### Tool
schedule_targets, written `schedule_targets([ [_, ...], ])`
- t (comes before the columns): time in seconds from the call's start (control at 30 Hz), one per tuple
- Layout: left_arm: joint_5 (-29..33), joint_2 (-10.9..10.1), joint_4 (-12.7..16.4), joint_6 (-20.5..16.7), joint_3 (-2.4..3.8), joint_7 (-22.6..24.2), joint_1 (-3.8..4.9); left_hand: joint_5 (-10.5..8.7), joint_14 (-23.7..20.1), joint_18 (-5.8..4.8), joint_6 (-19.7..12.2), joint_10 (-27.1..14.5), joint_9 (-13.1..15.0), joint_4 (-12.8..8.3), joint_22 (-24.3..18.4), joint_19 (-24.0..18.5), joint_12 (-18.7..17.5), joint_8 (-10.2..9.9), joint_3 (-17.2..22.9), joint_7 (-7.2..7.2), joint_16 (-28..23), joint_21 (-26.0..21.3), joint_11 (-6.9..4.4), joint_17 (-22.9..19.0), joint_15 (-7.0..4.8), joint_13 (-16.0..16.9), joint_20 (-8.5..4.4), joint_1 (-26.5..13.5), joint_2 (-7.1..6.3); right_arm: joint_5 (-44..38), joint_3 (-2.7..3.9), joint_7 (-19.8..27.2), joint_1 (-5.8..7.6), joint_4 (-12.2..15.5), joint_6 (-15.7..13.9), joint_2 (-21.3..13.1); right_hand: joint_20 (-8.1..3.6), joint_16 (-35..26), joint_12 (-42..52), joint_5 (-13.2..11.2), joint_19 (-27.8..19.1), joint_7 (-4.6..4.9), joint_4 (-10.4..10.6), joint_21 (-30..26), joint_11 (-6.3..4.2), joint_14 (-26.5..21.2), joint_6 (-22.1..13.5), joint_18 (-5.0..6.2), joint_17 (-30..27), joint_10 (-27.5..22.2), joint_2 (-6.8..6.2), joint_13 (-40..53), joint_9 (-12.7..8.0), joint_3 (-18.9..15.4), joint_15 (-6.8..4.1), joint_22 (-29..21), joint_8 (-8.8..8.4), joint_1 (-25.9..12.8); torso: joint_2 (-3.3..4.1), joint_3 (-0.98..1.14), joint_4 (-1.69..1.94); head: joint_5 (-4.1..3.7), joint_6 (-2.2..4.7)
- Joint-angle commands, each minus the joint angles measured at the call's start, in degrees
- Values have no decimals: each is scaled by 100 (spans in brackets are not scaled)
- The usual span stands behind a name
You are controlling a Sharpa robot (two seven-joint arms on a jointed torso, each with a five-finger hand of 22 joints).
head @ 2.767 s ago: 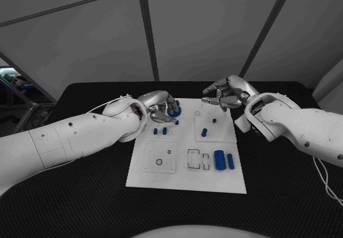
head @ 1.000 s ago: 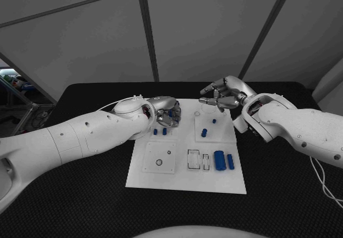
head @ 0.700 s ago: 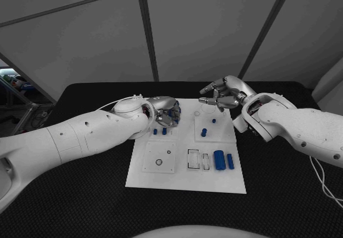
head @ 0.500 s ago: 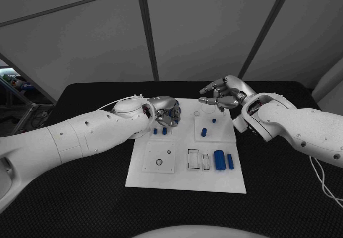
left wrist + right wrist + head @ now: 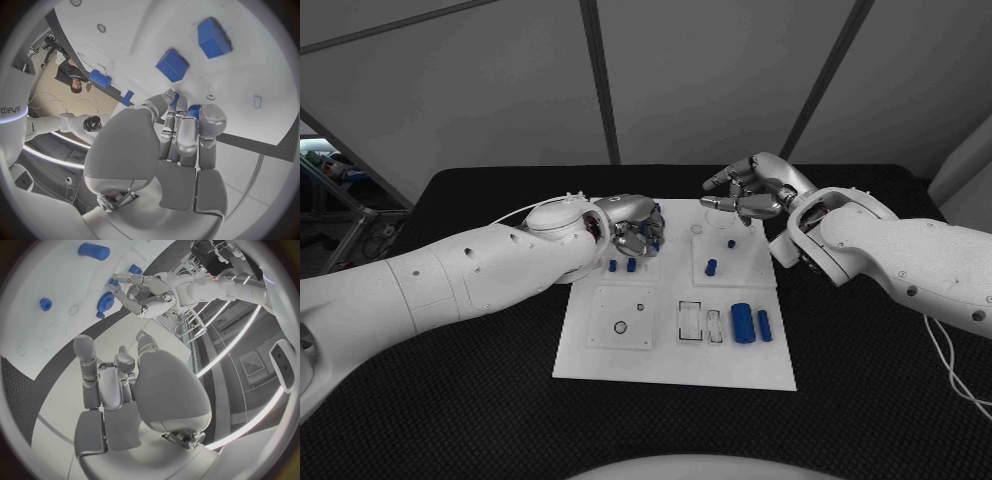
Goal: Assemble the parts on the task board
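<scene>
Head view is showing the board (image 5: pixel 678 345) lying in the middle of the black table (image 5: pixel 473 400), with both hands working over its far end. The left hand (image 5: pixel 635 227) is hovering low over the far left corner, its fingers curling together around a blue part (image 5: pixel 645 238); the left wrist view is showing that blue piece (image 5: pixel 193 109) sitting between the fingertips (image 5: pixel 211 116), so the hand is pinching it. Two small blue parts (image 5: pixel 622 266) are standing side by side just nearer than that hand. The right hand (image 5: pixel 751 193) is hanging over the far right edge of the board, fingers bending inward and loosely together; nothing is sitting between them. A blue peg (image 5: pixel 711 267) is standing near the right hand, and two blue cylinders (image 5: pixel 751 325) are lying side by side toward the board's near right corner.
</scene>
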Motion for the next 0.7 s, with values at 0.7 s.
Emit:
schedule_targets([
  [0.7,301,-699,556,62,418,27,12,-43,73,-446,83,106,9,8,55,37,-134,-96,26,11,57,63,10,2,7,-3,23,-180,-85,12,3,61,6,-35,-10,6,-9,-36,-15,37,-48,-24,17,-35,4,176,-16,76,-9,-42,48,-1,-7,23,-49,-5,36,13,4,4,8,-3,78],
])
